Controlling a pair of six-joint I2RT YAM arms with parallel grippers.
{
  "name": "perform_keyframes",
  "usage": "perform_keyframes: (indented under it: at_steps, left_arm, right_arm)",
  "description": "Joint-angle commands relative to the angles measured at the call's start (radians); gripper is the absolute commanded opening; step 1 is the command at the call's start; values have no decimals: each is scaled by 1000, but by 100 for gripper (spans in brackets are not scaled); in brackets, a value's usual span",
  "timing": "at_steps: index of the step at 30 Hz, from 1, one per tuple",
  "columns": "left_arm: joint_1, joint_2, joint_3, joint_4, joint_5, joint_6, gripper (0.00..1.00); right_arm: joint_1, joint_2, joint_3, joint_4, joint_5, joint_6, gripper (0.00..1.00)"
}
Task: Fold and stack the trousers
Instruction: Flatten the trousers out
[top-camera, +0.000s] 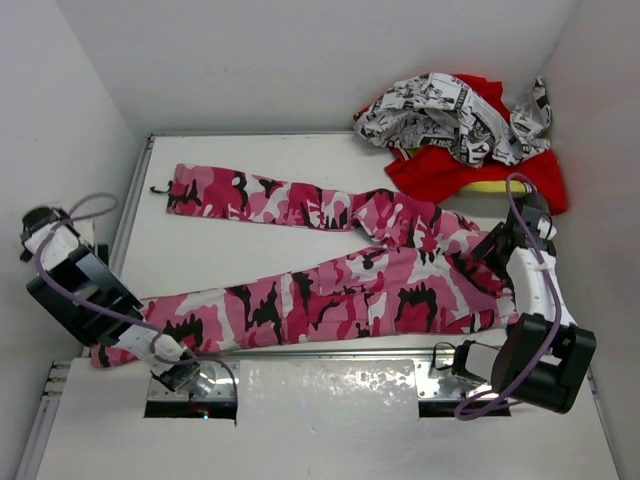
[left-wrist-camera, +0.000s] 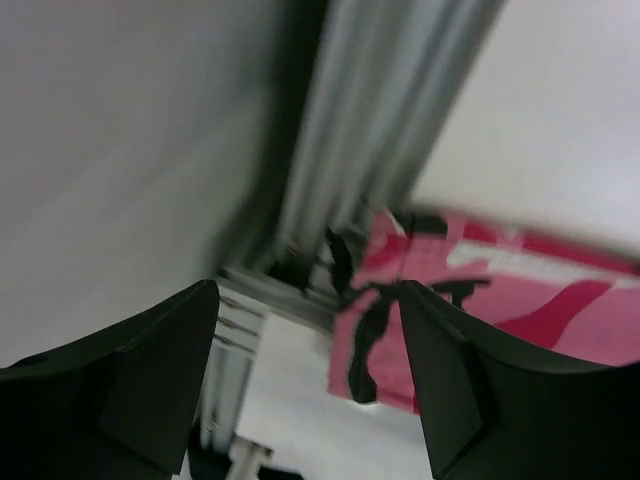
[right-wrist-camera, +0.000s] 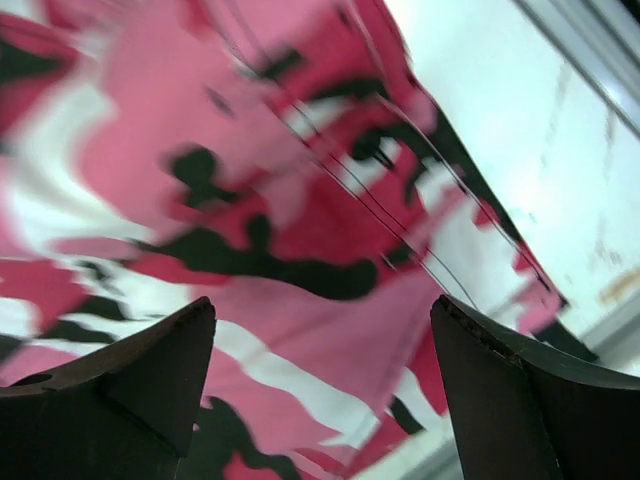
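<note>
Long soft trousers in pink camouflage print (top-camera: 350, 290) lay unfolded on the white desk (top-camera: 300, 160), waist to the right, the two legs splayed leftward in a V. Far leg ran to the desk's far-left corner; near leg ran along the near edge, its hem at or just over the near-left corner. No fold visible, so judged the task to be at its opening step: getting hold of the cloth for the first fold, leg onto leg. Right end effector (top-camera: 500, 240) hung over the waist end; the right wrist view showed its fingers apart with nothing between them, camouflage cloth (right-wrist-camera: 250, 200) close below, contact not discernible. Left end effector (top-camera: 38, 218) stood off the desk's left edge, near the side wall, forearm raised and elbow folded back; its wrist view, blurred, showed fingers spread and empty (left-wrist-camera: 308, 292), with a leg hem (left-wrist-camera: 520, 310) and a black cord ahead beside a grey metal rail (left-wrist-camera: 360, 130). Which hem, could not tell. Next move likely needs the left arm brought in to a hem and the right lowered to pinch the waistband. A crumpled black-and-white printed cloth (top-camera: 450, 115) on a red and yellow cloth (top-camera: 450, 175) sat at the far right, just beyond the waist.
</note>
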Motion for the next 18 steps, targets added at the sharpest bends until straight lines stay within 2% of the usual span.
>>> perform_keyframes:
  at_steps: [1,4,8,11,12,13,14,17,18]
  left_arm:
    - [81,33,-138,16,16,134,71]
    - [113,54,-241,81,39,183,73]
    - [116,65,-301,161,97,214,71]
    - [113,119,-286,184,137,202,48]
    - [113,135,-274,181,145,195,36]
    - [111,165,-246,178,189,191,30]
    - [111,177,-234,176,204,186,18]
    - [94,197,-188,178,269,160,0]
    - [79,194,-183,192,280,154,0]
  right_arm:
    - [-12,-18,-32,-82,80,36,84]
    - [-26,-55,-78,-102,129,53,85]
    - [-38,-106,-186,-121,181,56,88]
    - [-57,-110,-269,-46,166,28,88]
    - [-57,-97,-311,-4,169,7,87]
    - [-57,-81,-323,14,174,-4,86]
    - [-57,-45,-335,31,178,-19,85]
    - [-66,6,-333,59,191,-19,85]
    - [-69,12,-332,63,191,-18,85]
